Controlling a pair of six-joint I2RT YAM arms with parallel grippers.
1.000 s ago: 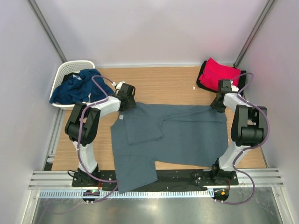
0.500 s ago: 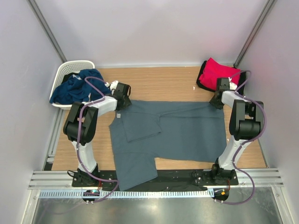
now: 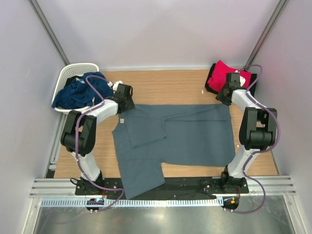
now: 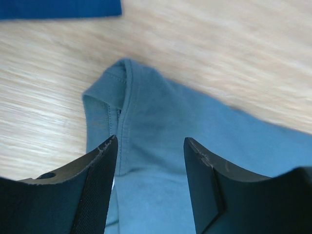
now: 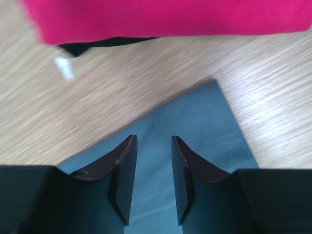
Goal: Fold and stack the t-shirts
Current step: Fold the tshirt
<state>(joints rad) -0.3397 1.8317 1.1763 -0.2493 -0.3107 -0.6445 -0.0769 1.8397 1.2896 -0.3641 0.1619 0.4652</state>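
A slate grey-blue t-shirt (image 3: 190,136) lies spread flat on the wooden table, one sleeve folded in across its chest and its near left part hanging over the table's front edge. My left gripper (image 3: 126,100) stands open over the shirt's far left corner; in the left wrist view the seamed corner (image 4: 122,92) lies flat beyond the left gripper (image 4: 150,140). My right gripper (image 3: 222,100) is open over the far right corner (image 5: 204,112), with flat cloth showing in the right gripper's (image 5: 153,138) gap. A red t-shirt (image 3: 228,75) lies folded on a black one (image 5: 107,45) at the back right.
A white lattice basket (image 3: 73,68) at the back left holds a crumpled navy t-shirt (image 3: 78,92), whose edge shows in the left wrist view (image 4: 58,7). A small white scrap (image 5: 64,67) lies on the table (image 3: 165,85) near the red stack. Walls close in on three sides.
Both grippers have moved toward the far side of the table, and the grey-blue shirt's far edge has shifted away with them. The right gripper now sits close to the red stack.
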